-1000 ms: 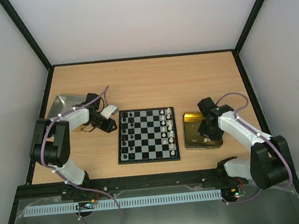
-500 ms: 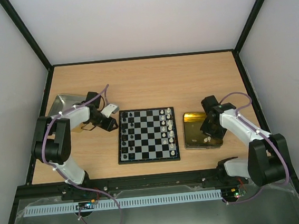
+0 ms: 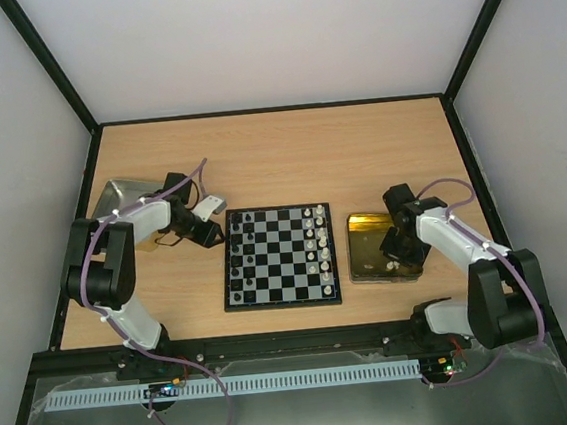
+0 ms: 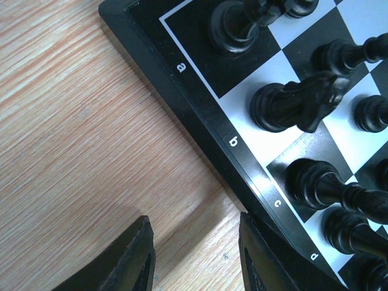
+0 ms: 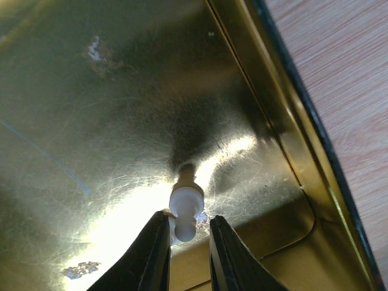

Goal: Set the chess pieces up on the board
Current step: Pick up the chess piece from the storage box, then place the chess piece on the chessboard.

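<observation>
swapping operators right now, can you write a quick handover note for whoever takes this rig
Left gripper: open, empty, over the table beside the board rim.
Right gripper: fingers either side of a white piece in the gold tray; grip not confirmed.
Done: black pieces stand along the board's left side, white pieces along its right.
To do: move that tray piece onto the board; full count too small to tell.

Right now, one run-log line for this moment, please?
left gripper open beside board | right gripper astride white piece in gold tray, grip unclear

Lab; white-walled, black-framed test enclosure [image 3: 267, 38]
</observation>
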`<state>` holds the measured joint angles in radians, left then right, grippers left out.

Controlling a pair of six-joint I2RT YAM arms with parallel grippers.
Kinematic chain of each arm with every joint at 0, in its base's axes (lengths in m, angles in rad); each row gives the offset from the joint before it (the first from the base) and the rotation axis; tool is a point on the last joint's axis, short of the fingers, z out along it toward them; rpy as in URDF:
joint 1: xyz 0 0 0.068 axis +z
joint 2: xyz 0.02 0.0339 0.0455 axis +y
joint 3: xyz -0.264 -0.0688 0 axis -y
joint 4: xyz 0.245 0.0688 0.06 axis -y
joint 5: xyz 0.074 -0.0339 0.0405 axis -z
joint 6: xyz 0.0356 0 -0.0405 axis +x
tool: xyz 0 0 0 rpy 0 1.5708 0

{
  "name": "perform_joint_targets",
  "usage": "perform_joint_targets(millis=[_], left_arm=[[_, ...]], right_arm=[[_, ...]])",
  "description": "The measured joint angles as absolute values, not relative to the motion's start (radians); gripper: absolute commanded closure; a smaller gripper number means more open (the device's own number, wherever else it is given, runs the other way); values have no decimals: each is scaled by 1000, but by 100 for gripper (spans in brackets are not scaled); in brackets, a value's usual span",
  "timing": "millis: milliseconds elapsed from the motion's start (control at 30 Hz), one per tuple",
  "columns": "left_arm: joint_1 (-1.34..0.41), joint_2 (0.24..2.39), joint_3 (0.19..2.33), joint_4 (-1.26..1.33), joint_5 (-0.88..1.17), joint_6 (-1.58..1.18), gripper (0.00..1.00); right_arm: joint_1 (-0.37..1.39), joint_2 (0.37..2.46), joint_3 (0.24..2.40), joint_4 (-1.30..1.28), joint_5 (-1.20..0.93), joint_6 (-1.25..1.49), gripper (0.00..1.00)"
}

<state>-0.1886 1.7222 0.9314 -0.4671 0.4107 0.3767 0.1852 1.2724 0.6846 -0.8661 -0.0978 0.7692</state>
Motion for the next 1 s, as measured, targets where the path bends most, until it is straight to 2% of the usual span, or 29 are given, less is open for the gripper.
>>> perform_joint_targets(millis=[200, 500, 733, 833, 1000], left_arm=[[-189, 1722, 931, -467, 410, 377, 60], [-190, 1722, 932, -467, 409, 377, 60], [-191, 1722, 931, -467, 406, 376, 60], [-191, 1722, 931, -467, 406, 376, 60], [-191, 1722, 931, -467, 406, 376, 60]], right_arm=[[184, 1285, 673, -858, -104, 759, 98], [183, 1288, 692, -860, -88, 752, 98], [200, 1291, 822, -886, -36, 737, 98], [268, 1291, 873, -894, -9, 745, 98], [506, 1318, 1023, -945, 73, 771, 98]])
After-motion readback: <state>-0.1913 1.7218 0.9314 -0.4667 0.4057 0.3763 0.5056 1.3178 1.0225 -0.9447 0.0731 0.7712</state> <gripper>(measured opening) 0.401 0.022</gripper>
